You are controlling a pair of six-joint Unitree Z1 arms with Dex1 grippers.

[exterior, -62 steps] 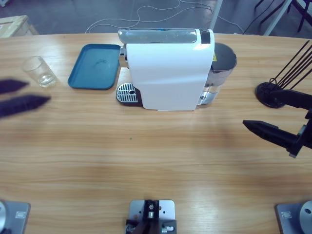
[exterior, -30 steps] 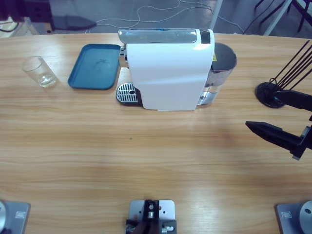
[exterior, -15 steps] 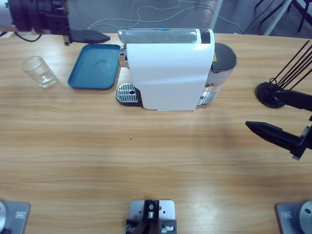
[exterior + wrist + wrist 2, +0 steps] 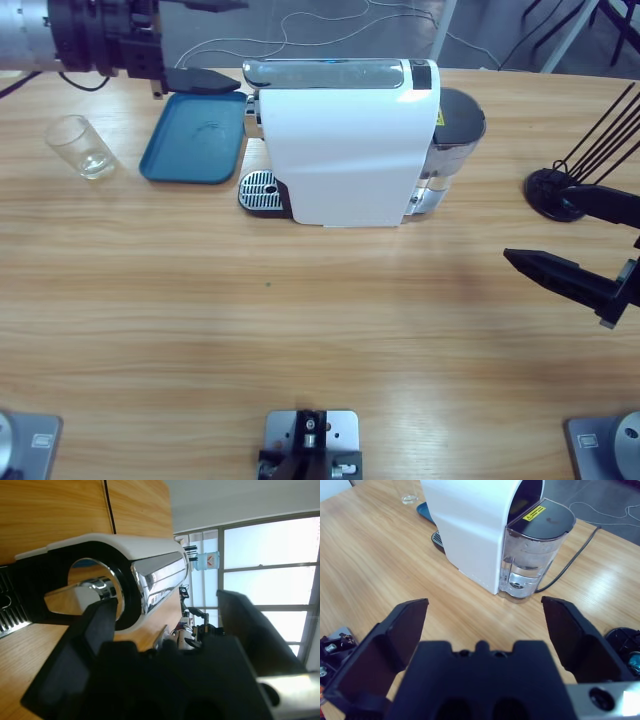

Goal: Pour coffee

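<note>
From above I have the white coffee machine (image 4: 345, 140) standing near the middle of the far half of the table (image 4: 300, 330), its drip grille (image 4: 260, 190) sticking out at its lower left; a blue tray (image 4: 195, 137) lies just beside it on that side, and a clear glass tumbler (image 4: 82, 146) stands apart from the tray, further out toward the table's end; I see no brown liquid in the glass, only its clear base. My left gripper (image 4: 205, 40) comes in at the upper left corner, held above the tray's far edge with its jaws spread wide and nothing between them; my right gripper (image 4: 580, 240) sits at the right edge, jaws wide apart and empty, near a black round stand (image 4: 555, 193).

Along the left wrist I look sideways at the machine's (image 4: 125, 575) chrome lid handle, close ahead of the left gripper (image 4: 165, 615); the jaws stand well apart and hold nothing.

Along the right wrist the right gripper (image 4: 482, 625) points at the machine's (image 4: 470, 525) back corner and its water tank (image 4: 532, 555), part filled; jaws fully spread, empty; the tumbler (image 4: 409, 494) shows small beyond; the coffee I cannot find in any view.
</note>
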